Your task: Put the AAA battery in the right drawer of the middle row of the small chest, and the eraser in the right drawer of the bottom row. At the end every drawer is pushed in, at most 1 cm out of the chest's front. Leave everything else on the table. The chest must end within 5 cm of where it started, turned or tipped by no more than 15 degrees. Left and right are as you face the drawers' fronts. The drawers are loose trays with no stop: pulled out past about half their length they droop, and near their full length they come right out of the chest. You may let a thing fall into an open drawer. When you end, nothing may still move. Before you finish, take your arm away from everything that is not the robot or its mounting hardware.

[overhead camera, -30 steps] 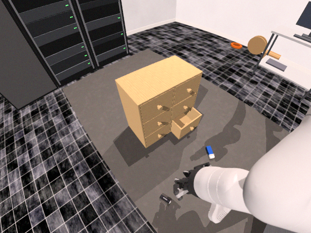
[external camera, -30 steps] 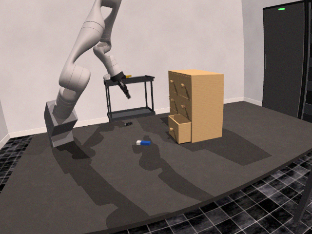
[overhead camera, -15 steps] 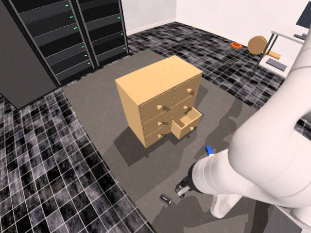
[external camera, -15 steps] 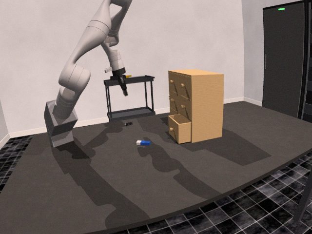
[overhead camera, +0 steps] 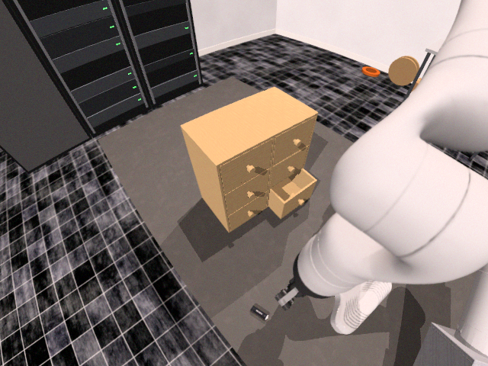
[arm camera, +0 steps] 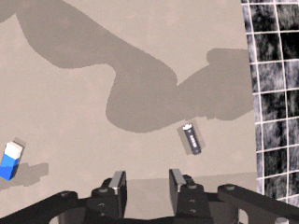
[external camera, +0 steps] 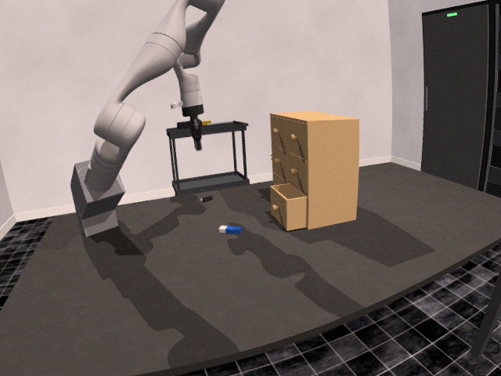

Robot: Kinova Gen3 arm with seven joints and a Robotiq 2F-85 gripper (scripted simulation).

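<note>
As I read the exterior view from its left, my gripper (overhead camera: 284,300) (external camera: 197,148) (arm camera: 148,183) hangs above the table (overhead camera: 157,189) (external camera: 263,291) (arm camera: 61,103), pointing down — fingers partly apart, nothing between them. AAA battery (overhead camera: 259,313) (external camera: 206,199) (arm camera: 192,139) lies on the table, below my fingertips. Next, the blue-and-white eraser (external camera: 230,229) (arm camera: 10,161), flat on the table. Farther right, the bottom-right drawer (overhead camera: 296,205) (external camera: 286,214) stands open; the middle-right one (overhead camera: 281,171) (external camera: 300,178) is in — chest (overhead camera: 252,126) (external camera: 332,170) upright.
</note>
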